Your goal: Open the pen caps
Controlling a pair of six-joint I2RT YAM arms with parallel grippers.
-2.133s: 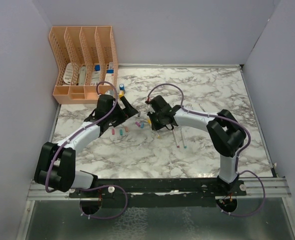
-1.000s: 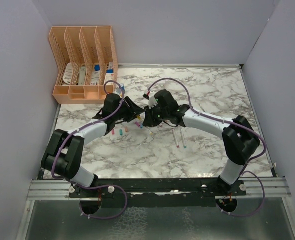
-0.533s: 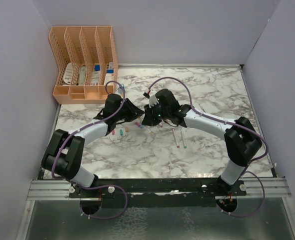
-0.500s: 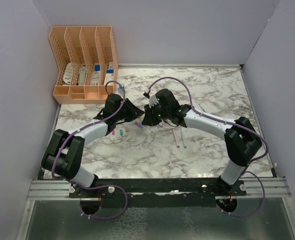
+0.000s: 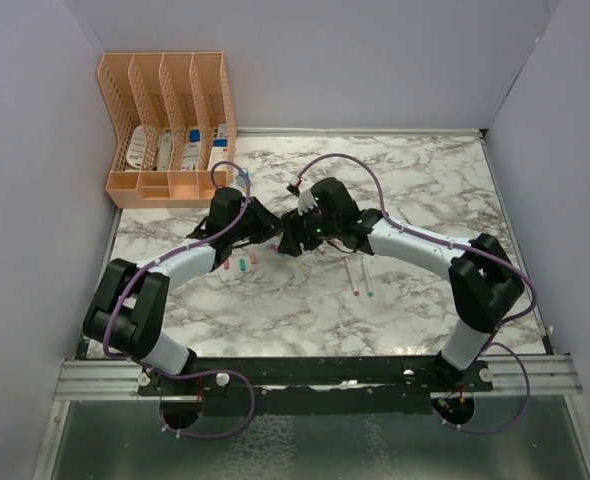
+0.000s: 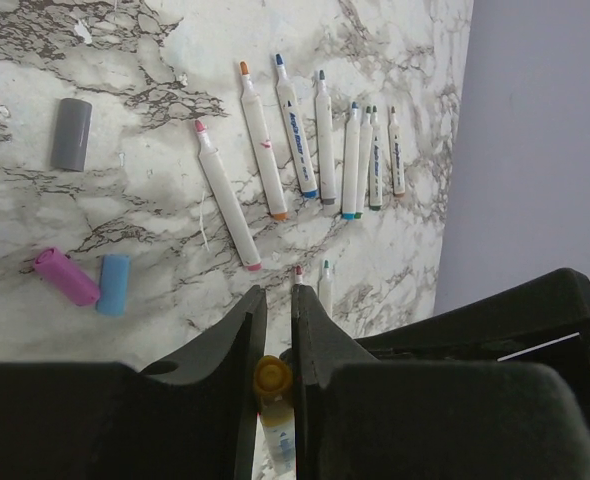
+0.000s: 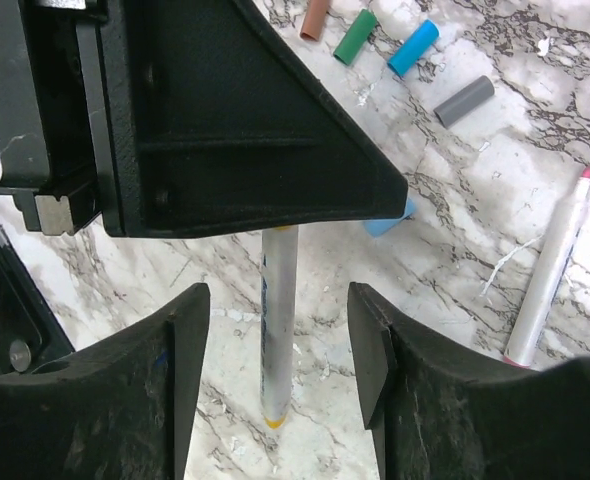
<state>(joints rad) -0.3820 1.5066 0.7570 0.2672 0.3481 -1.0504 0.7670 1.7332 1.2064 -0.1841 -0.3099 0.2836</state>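
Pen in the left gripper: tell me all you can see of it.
The pen is a slim white plastic-looking barrel with blue print, yellow at the end nearest the right wrist camera. From the left wrist, a rounded yellow cap shows between the jaws. The left gripper is shut on it, over the marble table. The right gripper stands open astride the barrel, not touching it.

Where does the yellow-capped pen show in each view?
Top external: hidden where left gripper and right gripper meet.
Left wrist: yellow-capped pen bottom centre, clamped by the left gripper.
Right wrist: centre, barrel running down between the open jaws.
Shared landmark: grey cap, upper left in left wrist, upper right in right wrist.
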